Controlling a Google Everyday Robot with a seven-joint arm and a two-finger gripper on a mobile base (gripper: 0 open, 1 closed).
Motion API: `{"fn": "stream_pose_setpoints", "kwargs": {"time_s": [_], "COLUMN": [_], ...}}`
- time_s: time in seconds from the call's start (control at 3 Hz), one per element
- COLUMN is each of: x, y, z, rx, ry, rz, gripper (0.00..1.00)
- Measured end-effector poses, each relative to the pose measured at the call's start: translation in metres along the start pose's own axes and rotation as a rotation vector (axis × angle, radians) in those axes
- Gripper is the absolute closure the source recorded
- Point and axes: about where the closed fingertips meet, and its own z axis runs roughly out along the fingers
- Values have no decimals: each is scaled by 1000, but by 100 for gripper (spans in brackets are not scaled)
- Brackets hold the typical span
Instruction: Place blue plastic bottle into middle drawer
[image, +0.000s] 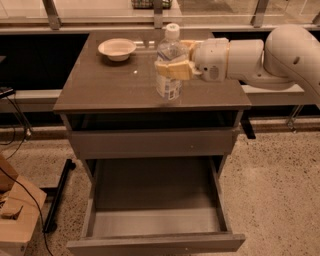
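The blue plastic bottle (169, 87), clear with a white cap and a pale label, stands upright over the front right part of the brown cabinet top (100, 85). My gripper (171, 59) reaches in from the right and is shut on the bottle, with a tan finger (175, 70) across its middle. I cannot tell whether the bottle's base touches the top. The middle drawer (155, 222) is pulled out below, open, with nothing in it. A closed grey drawer front (150, 143) sits between the cabinet top and the open drawer.
A shallow white bowl (117, 48) sits at the back left of the cabinet top. My white arm (280, 55) spans the right side. A cardboard box (12, 220) and a black stand leg (57, 197) are on the floor at the left.
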Motion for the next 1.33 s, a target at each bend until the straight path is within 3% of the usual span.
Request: {"fn": "stream_pose_setpoints", "kwargs": {"time_s": [0.33,0.67,1.0,1.33], "x": [16,53,105,105], "y": [88,135,172,172], "z": [17,29,35,35], "rx": [-203,-314,-370,-371], "ry": [-86,-76,-49,-49], "rz": [-69,-45,50,49], "gripper": [100,100,100,100]}}
